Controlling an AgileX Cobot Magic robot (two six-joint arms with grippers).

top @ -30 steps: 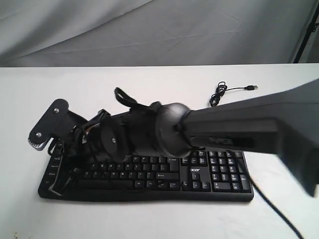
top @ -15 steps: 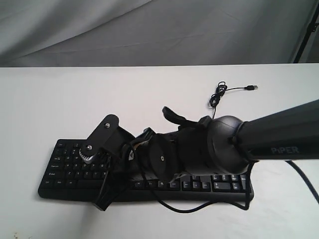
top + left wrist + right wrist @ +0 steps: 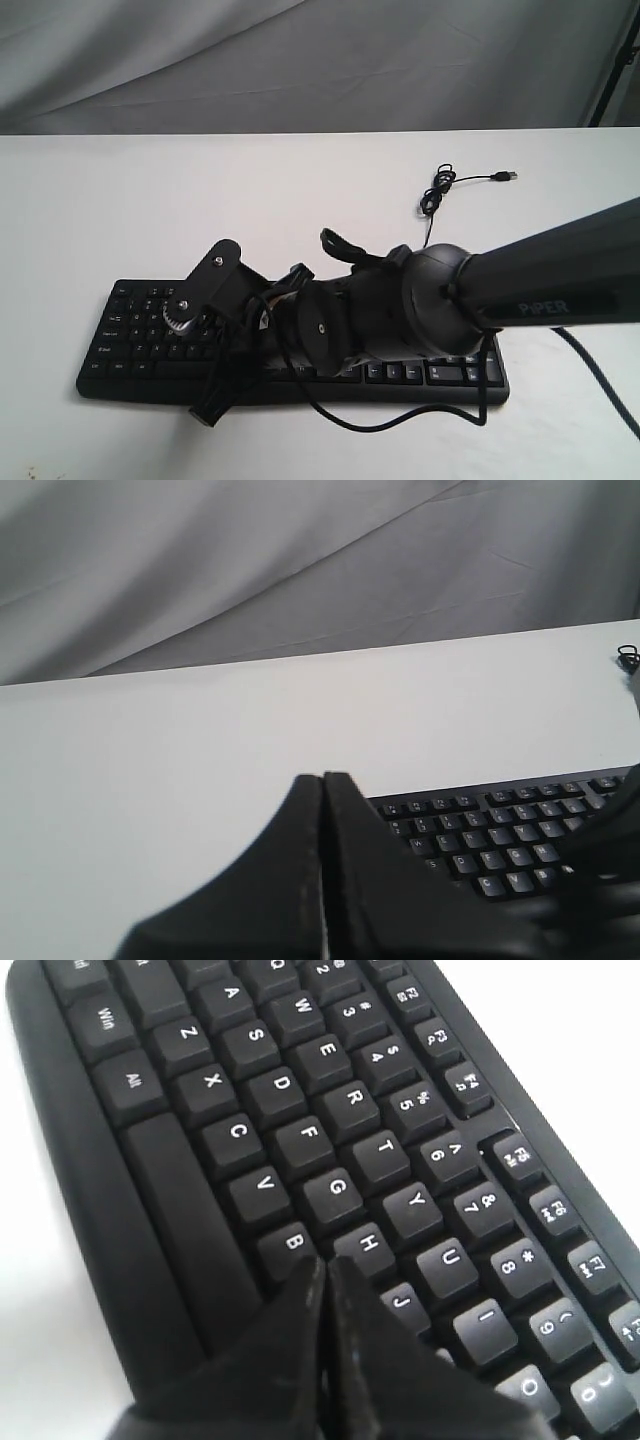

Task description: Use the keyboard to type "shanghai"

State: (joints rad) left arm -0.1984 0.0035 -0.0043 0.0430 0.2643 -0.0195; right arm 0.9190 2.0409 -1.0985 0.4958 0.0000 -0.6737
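Note:
The black keyboard (image 3: pixel 130 330) lies near the front of the white table (image 3: pixel 150 200). My right arm reaches across from the right and covers its middle. The right gripper (image 3: pixel 207 410) points down over the left half of the keys. In the right wrist view, that gripper (image 3: pixel 325 1261) is shut and empty. Its tips sit just over the gap between the B key (image 3: pixel 290 1242) and the H key (image 3: pixel 368 1245) of the keyboard (image 3: pixel 300 1110). My left gripper (image 3: pixel 323 777) is also shut and empty, off the left end of the keyboard (image 3: pixel 500 830). It does not show in the exterior view.
The keyboard's thin black cable (image 3: pixel 440 185) lies coiled behind it at the right, ending in a USB plug (image 3: pixel 508 176). A grey cloth backdrop (image 3: pixel 300 60) hangs behind the table. Another cable (image 3: pixel 590 380) trails off under the right arm.
My right gripper swung from the keyboard's far left end toward its middle. In the last half second it only edged slightly right. It stayed shut throughout.

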